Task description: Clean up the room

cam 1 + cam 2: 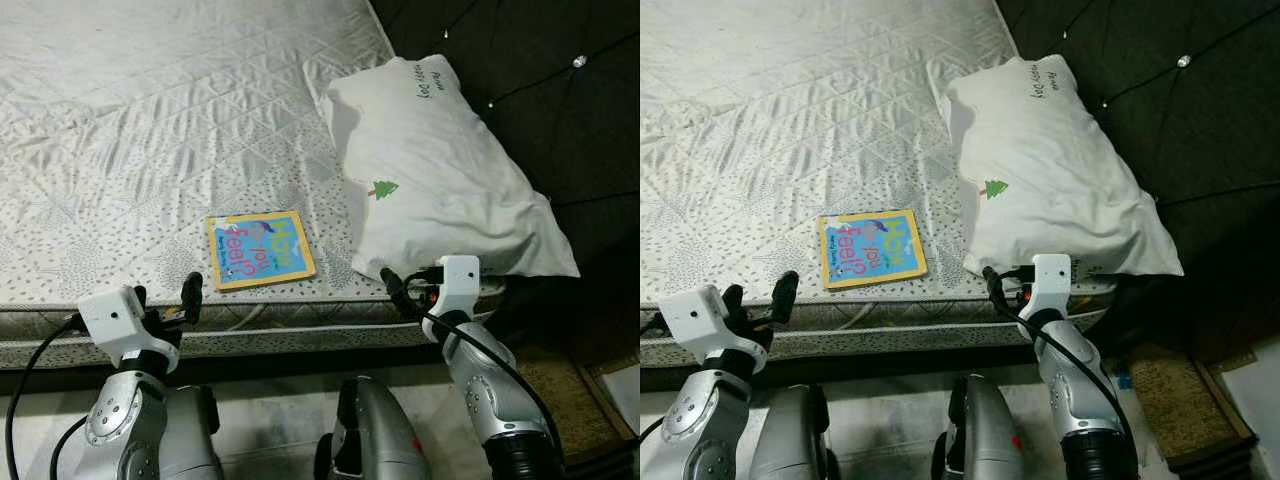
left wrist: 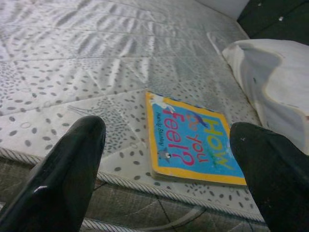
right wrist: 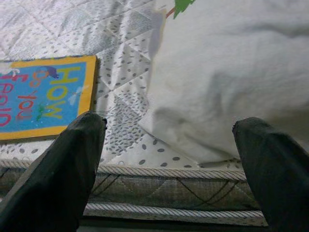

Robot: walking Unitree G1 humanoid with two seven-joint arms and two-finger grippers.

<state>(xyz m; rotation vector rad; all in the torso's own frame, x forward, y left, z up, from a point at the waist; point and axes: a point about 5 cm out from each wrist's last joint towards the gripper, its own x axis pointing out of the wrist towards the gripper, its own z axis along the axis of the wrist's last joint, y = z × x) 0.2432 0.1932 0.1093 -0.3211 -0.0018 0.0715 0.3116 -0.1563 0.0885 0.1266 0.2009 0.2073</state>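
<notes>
— Where are my pincers sitting?

— I have the left pincer (image 1: 165,300) at the near edge of the mattress (image 1: 150,120), fingers spread wide with nothing between them. In its wrist view the two black fingers (image 2: 67,174) frame the book (image 2: 193,150). The right pincer (image 3: 169,164) is also spread and empty, held at the same near edge just below the pillow (image 1: 440,170).

— And the book itself?

— It lies flat on the mattress, close to the near edge, cover up: blue with a yellow border, reading "How do you feel?". It sits between my two pincers, nearer the left one, touched by neither.

— The pillow?

— White, with a small green tree printed on it, lying toward the right edge of the mattress by the dark tufted headboard (image 1: 560,90). Its near corner hangs slightly over the mattress edge, and it is apart from the book.
</notes>
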